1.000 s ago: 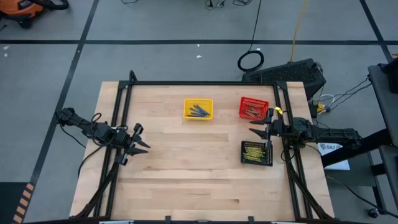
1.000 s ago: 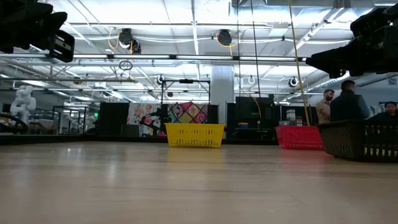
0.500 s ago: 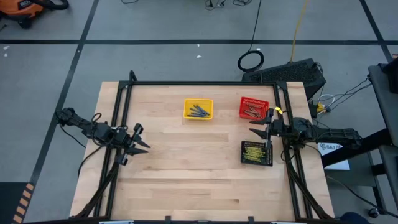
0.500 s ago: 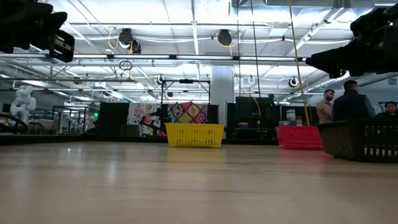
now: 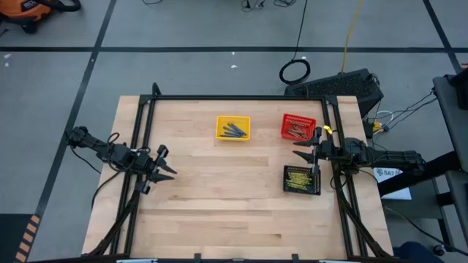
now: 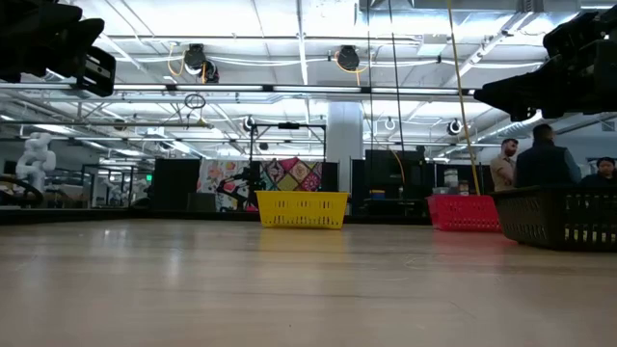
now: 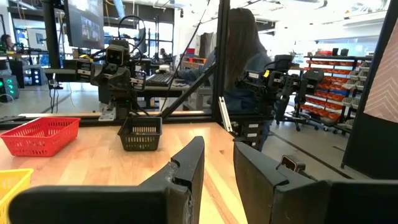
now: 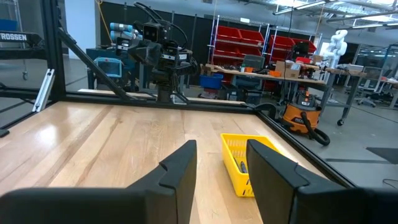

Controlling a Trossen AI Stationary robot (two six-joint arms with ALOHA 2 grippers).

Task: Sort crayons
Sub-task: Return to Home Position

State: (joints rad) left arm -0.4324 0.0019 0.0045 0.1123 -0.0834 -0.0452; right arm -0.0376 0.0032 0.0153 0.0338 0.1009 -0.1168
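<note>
Crayons [image 5: 234, 131] are binned, none seen on bench [image 5: 219, 197]; left pincer [image 5: 167, 161] and right pincer [image 5: 297, 149] are parked open, unmoved; sorting judged done

The whole tabletop [image 5: 219, 204] is taken in from straight overhead by the high view. In the low view it is looked across at surface level, toward the room. Each wrist view is set close behind that arm's own fingers [image 7: 186, 171], aimed across at the opposite arm [image 7: 118, 65]. The yellow basket [image 6: 302, 208] is shared by all four views.
</note>
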